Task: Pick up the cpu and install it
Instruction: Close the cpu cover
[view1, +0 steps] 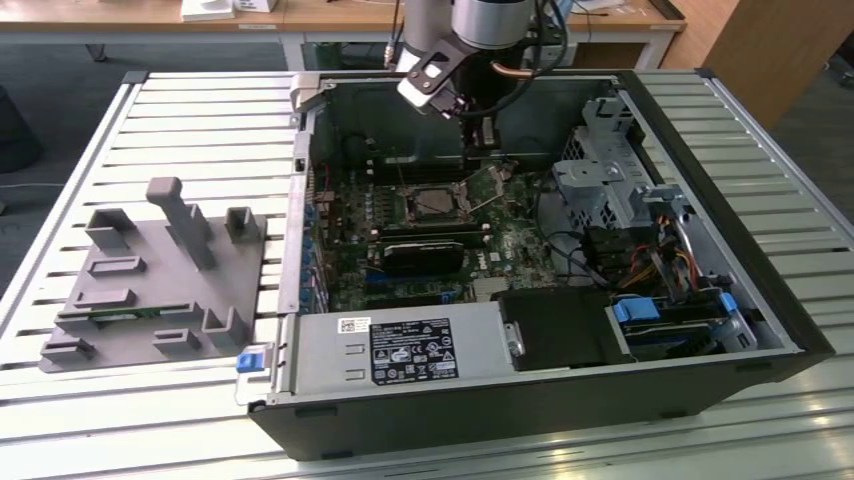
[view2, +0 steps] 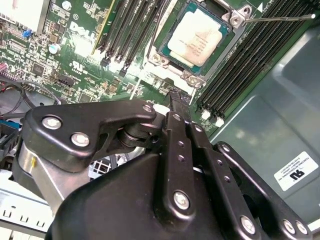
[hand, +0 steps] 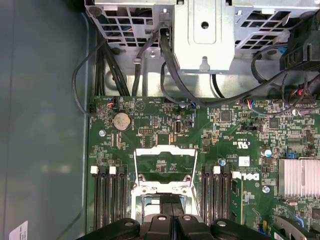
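Silvery-grey, the cpu lies flat in its socket near the centre of the exterior view, just below the gripper, whose fingers are pressed together on nothing. Good practice here, I judge, is keeping those closed tips off the chip itself — touching only the hinged metal frame and lever, squarely and slowly.

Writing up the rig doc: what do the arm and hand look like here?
Arm: round silver-grey wrist with darker sections, a pale angular bracket on it and black cables looped alongside. Hand: matte black flat bar links with rounded ends, joined by silver screws and pins, tapering to narrow black fingers.
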